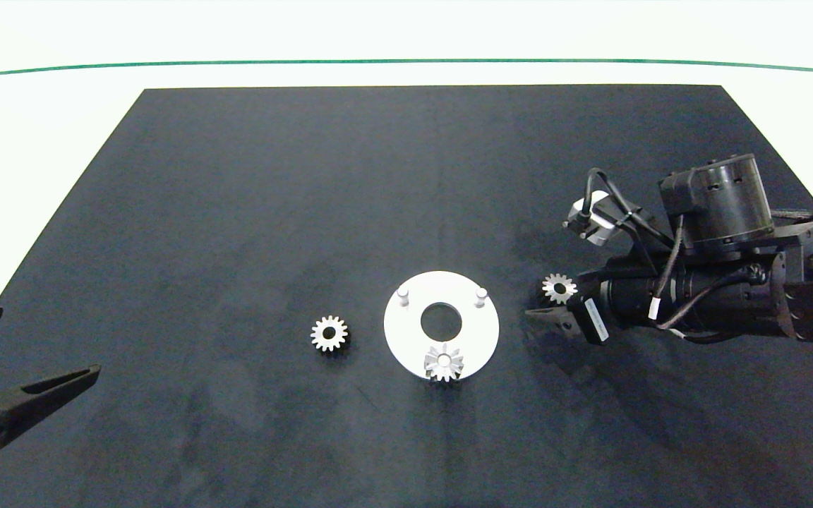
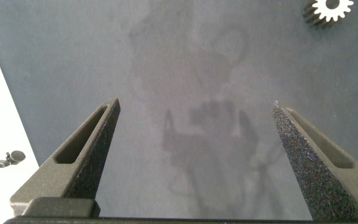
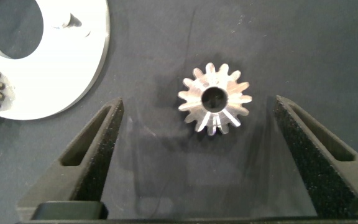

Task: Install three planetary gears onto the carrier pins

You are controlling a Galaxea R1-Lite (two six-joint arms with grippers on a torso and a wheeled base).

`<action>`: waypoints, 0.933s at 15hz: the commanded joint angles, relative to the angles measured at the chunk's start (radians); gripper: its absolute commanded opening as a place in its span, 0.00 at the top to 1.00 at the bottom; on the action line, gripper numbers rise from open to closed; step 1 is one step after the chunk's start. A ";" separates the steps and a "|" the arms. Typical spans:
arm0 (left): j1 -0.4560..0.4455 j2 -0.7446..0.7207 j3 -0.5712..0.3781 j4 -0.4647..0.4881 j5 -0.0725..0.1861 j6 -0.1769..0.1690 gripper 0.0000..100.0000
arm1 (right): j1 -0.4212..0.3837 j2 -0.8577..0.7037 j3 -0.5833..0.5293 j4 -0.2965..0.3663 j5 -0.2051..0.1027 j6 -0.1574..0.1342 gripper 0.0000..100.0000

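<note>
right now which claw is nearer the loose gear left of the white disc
Right. The left claw waits open at the table's left edge, while the right claw is just beyond the white disc from that gear, around another gear.

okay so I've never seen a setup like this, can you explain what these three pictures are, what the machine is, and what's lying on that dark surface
It is a two-armed robot working over a dark mat. One camera looks down from above; the other two sit on its wrists, looking past the fingers. The right gripper is open around a loose gear, holding nothing. The left gripper waits open at the mat's edge. A white disc carries one mounted gear and two bare pins. Another gear lies left of the disc.
</note>
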 commanded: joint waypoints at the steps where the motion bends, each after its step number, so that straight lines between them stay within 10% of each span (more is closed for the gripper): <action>1: 0.000 -0.001 0.000 0.002 0.000 0.002 0.00 | 0.000 0.002 0.001 0.000 0.000 -0.003 0.10; 14: 0.005 -0.002 -0.002 0.002 0.000 0.002 0.00 | -0.007 0.054 0.002 -0.072 -0.009 0.008 0.35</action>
